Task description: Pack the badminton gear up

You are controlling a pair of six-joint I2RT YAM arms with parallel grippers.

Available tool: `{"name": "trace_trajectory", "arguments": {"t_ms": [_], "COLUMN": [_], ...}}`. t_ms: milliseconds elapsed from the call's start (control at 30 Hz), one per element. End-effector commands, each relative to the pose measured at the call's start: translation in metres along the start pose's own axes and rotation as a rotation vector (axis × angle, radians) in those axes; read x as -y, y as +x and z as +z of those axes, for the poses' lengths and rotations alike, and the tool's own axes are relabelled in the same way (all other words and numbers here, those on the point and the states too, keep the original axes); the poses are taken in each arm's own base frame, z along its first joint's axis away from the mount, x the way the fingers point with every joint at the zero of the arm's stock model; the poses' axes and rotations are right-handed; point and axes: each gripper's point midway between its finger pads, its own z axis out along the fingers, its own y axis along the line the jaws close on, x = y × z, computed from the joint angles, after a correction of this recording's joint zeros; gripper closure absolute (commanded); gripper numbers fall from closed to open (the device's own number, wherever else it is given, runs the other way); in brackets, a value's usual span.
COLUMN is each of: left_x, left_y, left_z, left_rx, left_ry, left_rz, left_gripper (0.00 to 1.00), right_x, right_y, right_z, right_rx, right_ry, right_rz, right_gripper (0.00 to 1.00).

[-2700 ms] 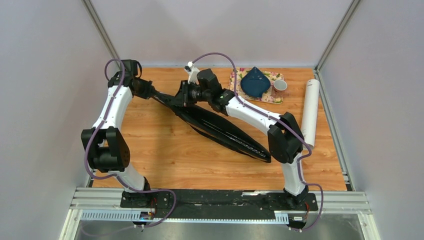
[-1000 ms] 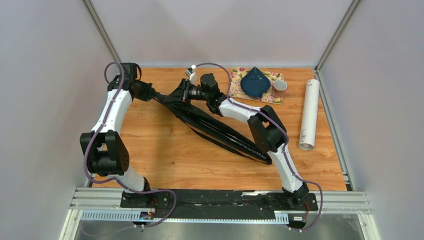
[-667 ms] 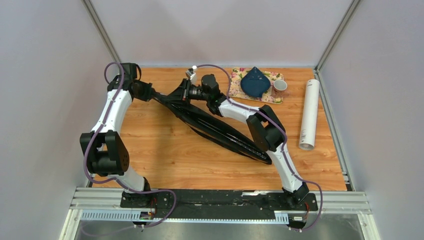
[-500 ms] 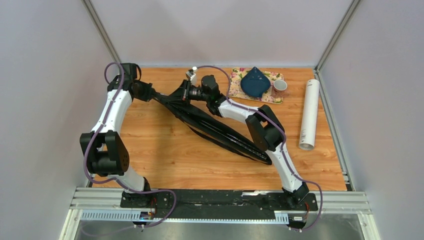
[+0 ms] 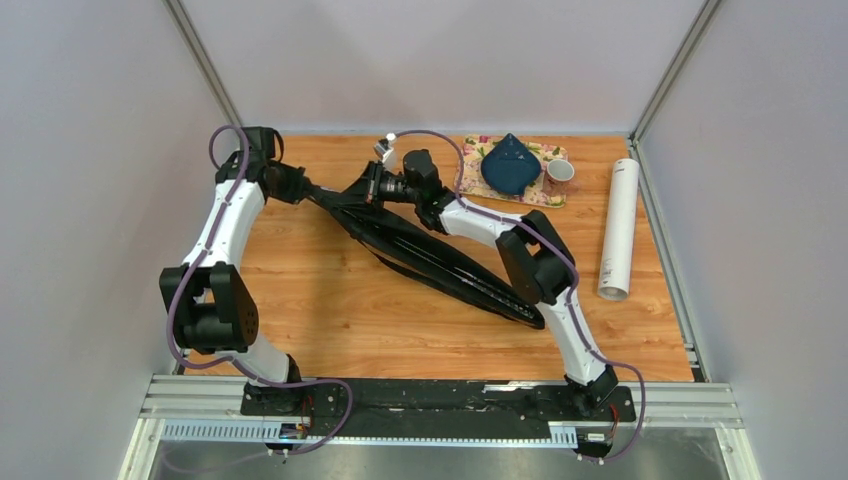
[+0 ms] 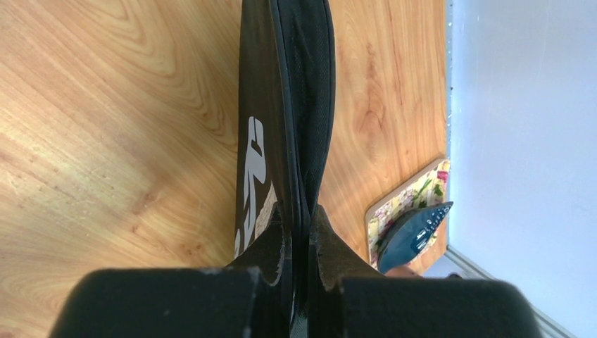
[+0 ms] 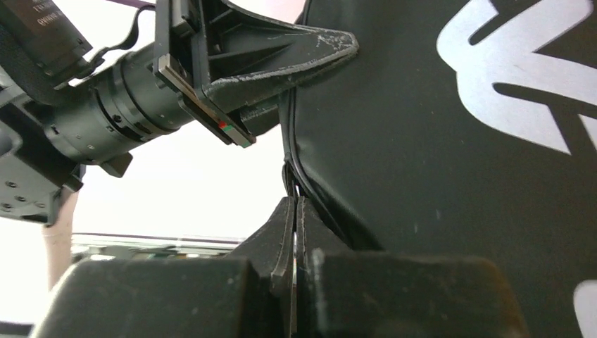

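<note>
The long black racket cover [image 5: 440, 262] lies slantwise across the wooden table, its narrow end at the back left. My left gripper [image 5: 312, 192] is shut on that narrow end, and in the left wrist view its fingertips [image 6: 301, 220] pinch the cover's [image 6: 285, 105] folded edge. Just to the right, my right gripper [image 5: 366, 186] is at the cover's upper edge. In the right wrist view its jaws [image 7: 296, 203] are pressed together on a thin black cord running off the cover [image 7: 450, 141]. The white tube [image 5: 619, 228] lies along the right side.
A floral tray [image 5: 478, 172] with a blue dish [image 5: 511, 165] and a small cup [image 5: 560, 171] stands at the back right. The tray also shows in the left wrist view [image 6: 412, 201]. Grey walls close in the table on three sides.
My right gripper's jaws have closed at the cover's edge. The right arm's elbow swung inward earlier. The left arm and the cover have stayed put.
</note>
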Motion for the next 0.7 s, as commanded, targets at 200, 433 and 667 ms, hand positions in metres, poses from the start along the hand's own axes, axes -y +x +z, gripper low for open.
{"name": "trace_trajectory", "arguments": {"t_ms": [200, 433, 667], "left_x": [-0.015, -0.018, -0.010], "left_y": [-0.013, -0.045, -0.084], "left_z": [-0.021, -0.019, -0.003], "left_rx": [0.102, 0.181, 0.226], "left_ry": [-0.070, -0.103, -0.129], "left_rz": [-0.139, -0.162, -0.085], "left_gripper": [1.00, 1.00, 1.00], "right_x": [-0.022, 0.003, 0.033], "right_y": [0.012, 0.041, 0.070], "right_z": [-0.061, -0.117, -0.221], "right_rx": [0.053, 0.036, 0.060], "right_ry": [0.162, 0.287, 0.591], "right_rz": [-0.233, -0.243, -0.311], "right_gripper": [1.00, 1.00, 1.00]}}
